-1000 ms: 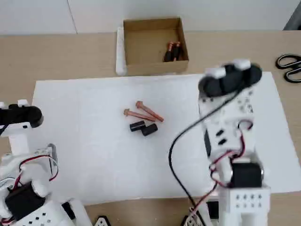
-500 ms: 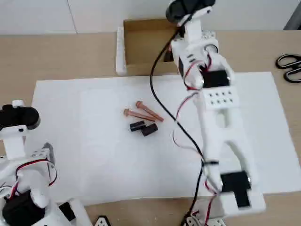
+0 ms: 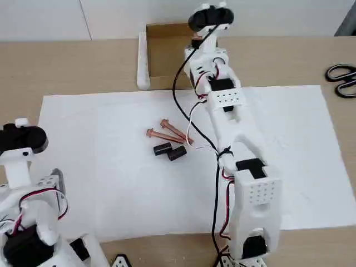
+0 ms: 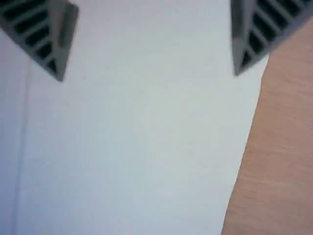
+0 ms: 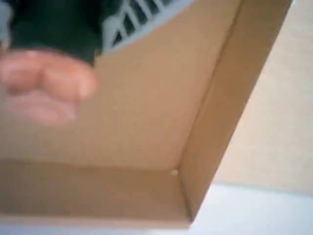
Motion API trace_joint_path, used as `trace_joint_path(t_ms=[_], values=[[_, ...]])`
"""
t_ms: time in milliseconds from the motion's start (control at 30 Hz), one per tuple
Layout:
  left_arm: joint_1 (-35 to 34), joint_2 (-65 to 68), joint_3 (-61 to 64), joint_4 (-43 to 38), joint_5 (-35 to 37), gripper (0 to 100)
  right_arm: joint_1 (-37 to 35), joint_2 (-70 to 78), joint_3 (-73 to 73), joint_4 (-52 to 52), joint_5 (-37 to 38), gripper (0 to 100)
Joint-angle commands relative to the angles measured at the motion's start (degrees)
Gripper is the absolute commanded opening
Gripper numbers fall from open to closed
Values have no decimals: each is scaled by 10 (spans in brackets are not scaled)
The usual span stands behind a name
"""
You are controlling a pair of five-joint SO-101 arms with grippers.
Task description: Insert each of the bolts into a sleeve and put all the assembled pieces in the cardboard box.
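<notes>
Bolts: two copper-coloured bolts (image 3: 167, 135) lie loose mid-sheet, angled so they cross or touch near their tips.
Sleeves: two black sleeves (image 3: 162, 148) lie just beside the bolts on the near side, close together, unfilled.
Cardboard box (image 3: 167, 55): at the table's far edge, beyond the sheet, well apart from the loose parts.
Right hand (image 3: 197, 44): reaches into the box; its arm covers the box's right half. Open or closed cannot be told.
Blurred piece (image 5: 46, 85): orange-pink with a dark part, inside the box by the right hand; gripped or lying there, unclear.
Left hand (image 4: 149, 71): spread wide, holding nothing, over the sheet's edge.
Cable (image 3: 183, 119): black, hangs just beside the bolts.
Paper sheet (image 3: 111, 183): white, under the loose parts.
Table (image 3: 67, 61): wooden.
White strip (image 3: 143, 61): against the box's side.
Scissors (image 3: 342, 78): just off the sheet's far right corner.
</notes>
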Motion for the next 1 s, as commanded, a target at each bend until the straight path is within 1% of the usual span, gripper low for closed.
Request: trace_joint_path(t_ms=[0,233,300,467,533,700,900,967], values=[[-2,-2,-17,2,-3,211,0,5,-49,-18,-8,7],[-2,-2,-17,1,-3,211,0,54,-49,-67,-5,11],[-2,-2,-17,1,-3,211,0,62,-49,-69,-5,45],[-2,-2,-17,1,-3,211,-7,65,-49,-65,-4,178],[-2,-2,-16,1,-3,211,-9,64,-49,-65,-4,203],[0,-2,24,-11,-3,211,-8,62,-56,-65,-4,206],[0,-3,25,-11,-3,211,0,48,-72,-63,-4,206],[0,-3,25,-11,-3,211,1,15,-72,-36,-4,206]])
